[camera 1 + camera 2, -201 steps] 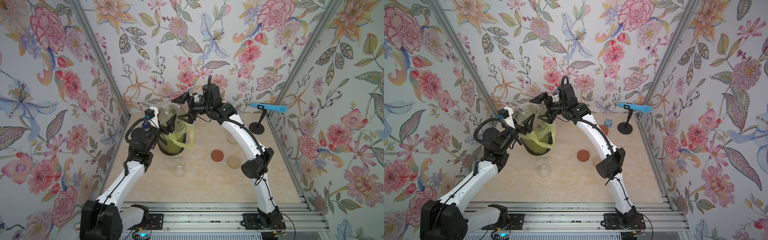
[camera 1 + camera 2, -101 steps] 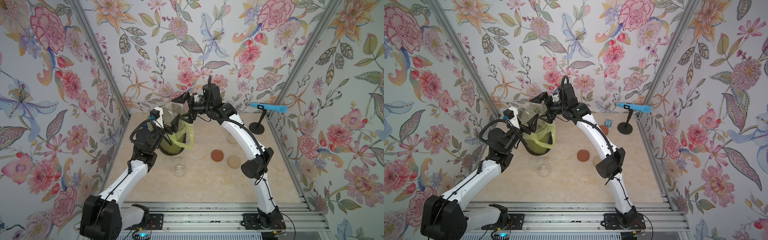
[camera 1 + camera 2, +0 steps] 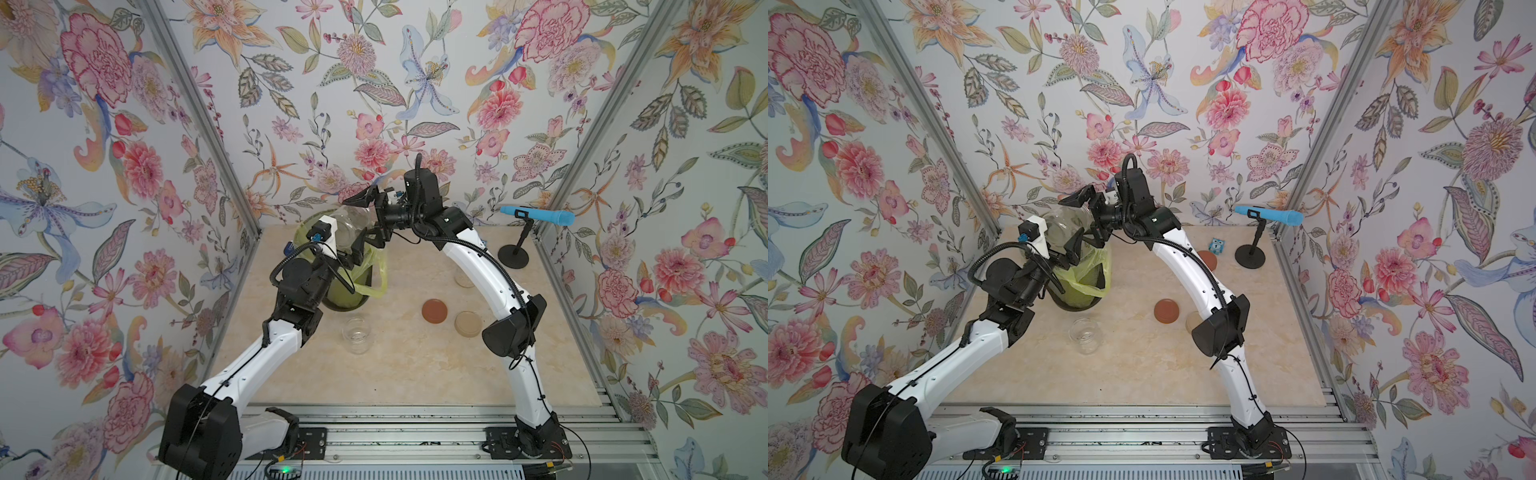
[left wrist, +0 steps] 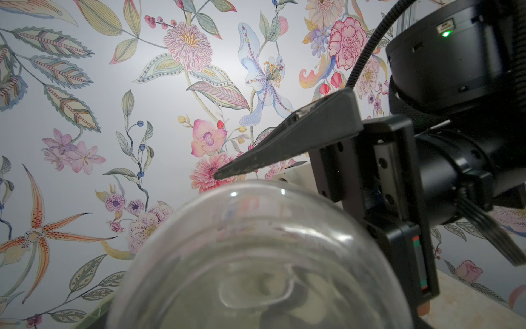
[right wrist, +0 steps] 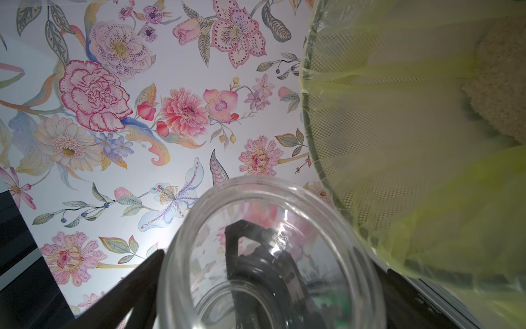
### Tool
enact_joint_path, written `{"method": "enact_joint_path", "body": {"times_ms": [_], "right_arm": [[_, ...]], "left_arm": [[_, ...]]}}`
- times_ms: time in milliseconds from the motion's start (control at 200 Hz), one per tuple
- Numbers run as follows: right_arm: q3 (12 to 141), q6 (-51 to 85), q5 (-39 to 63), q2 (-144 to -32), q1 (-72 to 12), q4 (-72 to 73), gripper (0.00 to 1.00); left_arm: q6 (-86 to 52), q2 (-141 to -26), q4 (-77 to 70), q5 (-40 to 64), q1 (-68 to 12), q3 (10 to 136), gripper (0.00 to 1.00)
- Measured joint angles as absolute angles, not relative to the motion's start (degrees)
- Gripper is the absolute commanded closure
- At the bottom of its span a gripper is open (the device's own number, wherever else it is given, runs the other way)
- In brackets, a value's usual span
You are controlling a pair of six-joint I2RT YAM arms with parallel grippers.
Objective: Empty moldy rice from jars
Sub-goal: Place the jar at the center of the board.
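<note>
An empty clear jar [image 3: 351,222] [image 3: 1065,224] hangs on its side above the green bin [image 3: 349,297] [image 3: 1084,291]. My right gripper [image 3: 358,224] is spread wide, its fingers [image 5: 128,284] on both sides of the jar [image 5: 270,250], whose mouth faces its wrist. My left gripper [image 3: 353,257] [image 3: 1069,254] sits at the jar's base [image 4: 256,256]; its fingers are hidden there. Moldy rice [image 5: 498,85] lies as a beige grainy lump inside the bin's yellow-green liner. A second empty jar [image 3: 356,334] [image 3: 1086,334] stands open on the table. A third jar [image 3: 463,278] shows partly behind the right arm.
A reddish-brown lid [image 3: 435,311] and a beige lid [image 3: 468,323] lie on the table right of centre. A blue microphone [image 3: 538,216] on a black stand and a small blue toy [image 3: 1216,246] are at the back right. Floral walls close in three sides.
My left gripper has moved a little to the right, and the jar with it. The right arm has stayed where it was.
</note>
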State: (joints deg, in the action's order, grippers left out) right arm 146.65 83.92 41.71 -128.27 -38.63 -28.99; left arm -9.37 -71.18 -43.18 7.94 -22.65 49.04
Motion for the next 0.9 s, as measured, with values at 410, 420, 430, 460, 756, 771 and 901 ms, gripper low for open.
{"method": "enact_joint_path", "body": {"times_ms": [410, 420, 430, 460, 756, 771, 901], "right_arm": [[145.6, 86.4, 42.6, -128.3, -39.1, -26.8, 0.35], [145.6, 86.4, 42.6, -128.3, -39.1, -26.8, 0.37], [145.6, 86.4, 42.6, -128.3, -39.1, -26.7, 0.4], [145.5, 86.4, 42.6, -128.3, -39.1, -26.7, 0.49], [145.4, 85.8, 42.9, -128.3, -39.1, -26.3, 1.0], [145.4, 85.8, 43.0, -128.3, -39.1, -26.3, 1.0], [145.3, 84.4, 43.9, -128.3, -39.2, -26.3, 1.0]], "left_arm": [[-7.2, -71.4, -43.9, 5.7, -23.9, 49.0, 1.0], [-7.2, -71.4, -43.9, 5.6, -23.9, 49.0, 1.0], [-7.2, -71.4, -44.0, 5.6, -23.9, 49.0, 1.0], [-7.2, -71.4, -44.0, 5.5, -23.9, 49.0, 1.0], [-7.2, -71.0, -43.7, 5.0, -24.0, 48.7, 0.02], [-7.0, -70.9, -43.7, 5.0, -24.0, 48.6, 0.01], [-7.5, -70.0, -43.0, 4.0, -24.2, 48.5, 0.0]]}}
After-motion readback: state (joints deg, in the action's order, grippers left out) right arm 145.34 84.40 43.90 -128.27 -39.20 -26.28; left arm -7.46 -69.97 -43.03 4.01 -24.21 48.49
